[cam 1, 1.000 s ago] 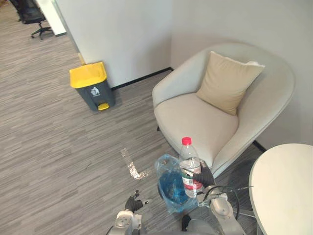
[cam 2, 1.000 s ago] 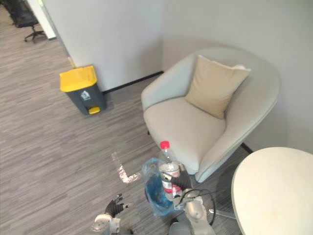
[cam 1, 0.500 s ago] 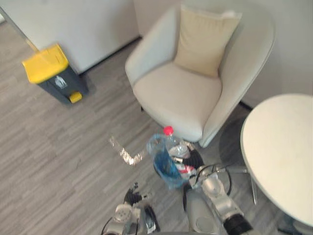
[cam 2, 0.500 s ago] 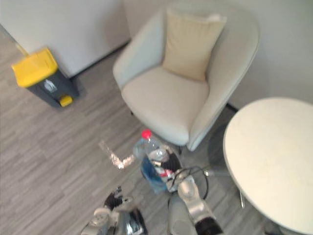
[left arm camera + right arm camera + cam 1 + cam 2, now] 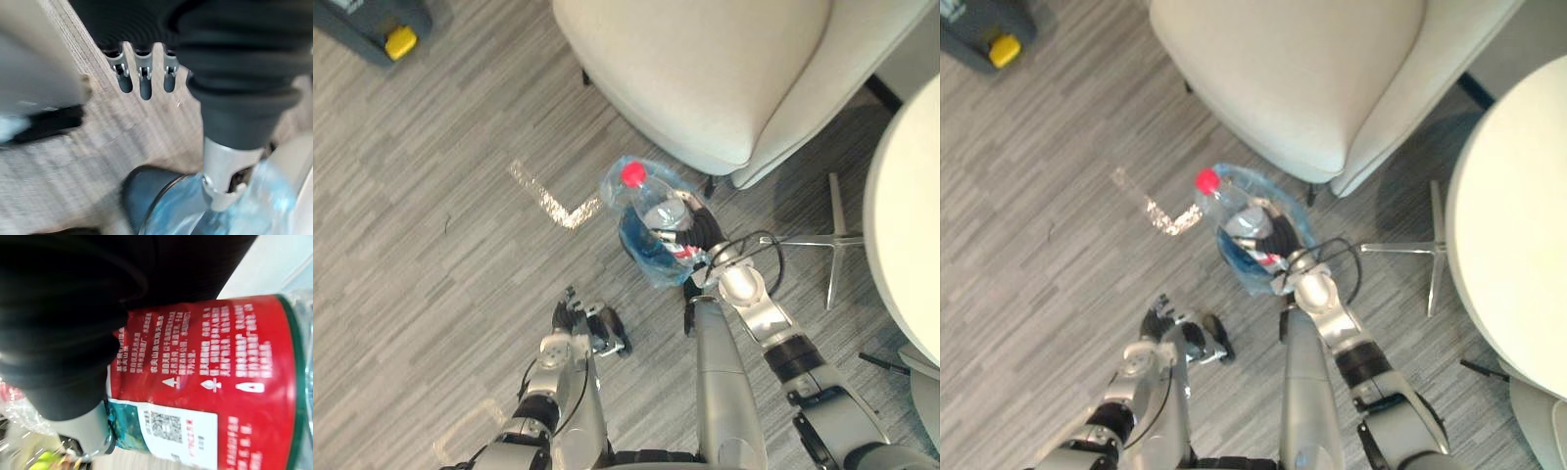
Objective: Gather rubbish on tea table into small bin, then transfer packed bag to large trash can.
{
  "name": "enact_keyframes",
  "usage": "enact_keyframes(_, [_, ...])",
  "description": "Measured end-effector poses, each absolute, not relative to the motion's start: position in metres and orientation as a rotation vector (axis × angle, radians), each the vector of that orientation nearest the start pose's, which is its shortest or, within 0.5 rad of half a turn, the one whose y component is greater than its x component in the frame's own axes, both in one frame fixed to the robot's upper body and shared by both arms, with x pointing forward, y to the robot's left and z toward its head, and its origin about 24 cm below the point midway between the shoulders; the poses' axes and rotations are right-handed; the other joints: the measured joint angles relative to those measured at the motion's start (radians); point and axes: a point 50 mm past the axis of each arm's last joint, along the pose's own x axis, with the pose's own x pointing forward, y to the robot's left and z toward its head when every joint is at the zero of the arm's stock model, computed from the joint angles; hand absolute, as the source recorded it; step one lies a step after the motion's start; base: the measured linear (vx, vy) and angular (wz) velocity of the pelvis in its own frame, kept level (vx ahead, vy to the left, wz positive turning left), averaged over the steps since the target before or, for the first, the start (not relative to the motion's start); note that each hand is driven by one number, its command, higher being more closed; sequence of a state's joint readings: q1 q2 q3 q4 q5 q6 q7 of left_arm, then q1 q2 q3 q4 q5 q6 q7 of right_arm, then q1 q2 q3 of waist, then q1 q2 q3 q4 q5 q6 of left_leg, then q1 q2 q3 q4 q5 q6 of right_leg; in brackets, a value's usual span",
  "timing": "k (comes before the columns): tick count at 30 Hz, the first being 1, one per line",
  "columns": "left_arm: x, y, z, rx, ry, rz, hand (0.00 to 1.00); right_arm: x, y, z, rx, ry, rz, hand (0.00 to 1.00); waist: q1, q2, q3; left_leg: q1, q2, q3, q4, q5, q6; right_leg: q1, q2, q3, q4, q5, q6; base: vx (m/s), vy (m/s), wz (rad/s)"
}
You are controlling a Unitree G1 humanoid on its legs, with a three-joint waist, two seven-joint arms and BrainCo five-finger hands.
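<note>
A red label [image 5: 195, 357] wraps the bottle [image 5: 653, 210] and carries several blocks of small white characters set in short lines. Next to these blocks runs a row of small white symbols [image 5: 209, 384], two arrow-like marks and a bottle-shaped one. The label's white panel [image 5: 195, 428] adjoins the red and bears a QR code [image 5: 164, 423] and a thin line of red print. From the head, a red strip of the label shows at the bottle's five o'clock, too small to read.
</note>
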State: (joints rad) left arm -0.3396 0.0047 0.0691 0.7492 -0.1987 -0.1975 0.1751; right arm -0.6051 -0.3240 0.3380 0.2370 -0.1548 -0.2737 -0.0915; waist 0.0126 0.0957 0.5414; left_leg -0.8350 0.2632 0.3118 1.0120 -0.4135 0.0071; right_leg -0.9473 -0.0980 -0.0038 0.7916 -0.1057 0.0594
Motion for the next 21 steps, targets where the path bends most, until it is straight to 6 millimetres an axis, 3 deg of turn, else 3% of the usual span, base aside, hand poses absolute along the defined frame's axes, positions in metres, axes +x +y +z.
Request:
enact_keyframes(1, [0.302,0.152,-0.014,-0.191,0.21,0.216,0.0,0.329,-0.088,0.185,-0.531,-0.687,0.326,1.0,0.004,-0.001,0.011,-0.054,-0.003,-0.012,0.022,0.003,0.003,-0.048,-0.009,-0.009,0.027,-0.003,-0.004,-0.08,-0.038,0.23])
enact_keyframes(4, [0.309,0.146,-0.003,-0.216,0.177,0.209,0.0,0.331,-0.084,0.201,-0.537,-0.732,0.32,1.0,0.015,-0.002,0.022,-0.104,-0.012,-0.03,0.042,0.011,0.005,-0.092,-0.025,-0.019,0.062,-0.008,-0.009,-0.04,-0.021,0.23])
enact_keyframes(11, [0.32,0.146,0.024,-0.246,0.066,0.206,0.0,0.338,-0.094,0.231,-0.52,-0.791,0.211,1.0,0.041,-0.002,0.022,-0.192,-0.052,-0.079,0.046,0.041,0.006,-0.154,-0.072,-0.052,0.1,-0.028,-0.013,-0.06,-0.025,0.31])
enact_keyframes(21, [0.327,0.148,0.044,-0.26,-0.001,0.2,0.0,0.354,-0.126,0.243,-0.506,-0.746,-0.001,1.0,0.045,-0.002,0.022,-0.224,-0.084,-0.105,0.026,0.07,0.004,-0.169,-0.102,-0.075,0.108,-0.032,-0.018,-0.06,-0.029,0.13])
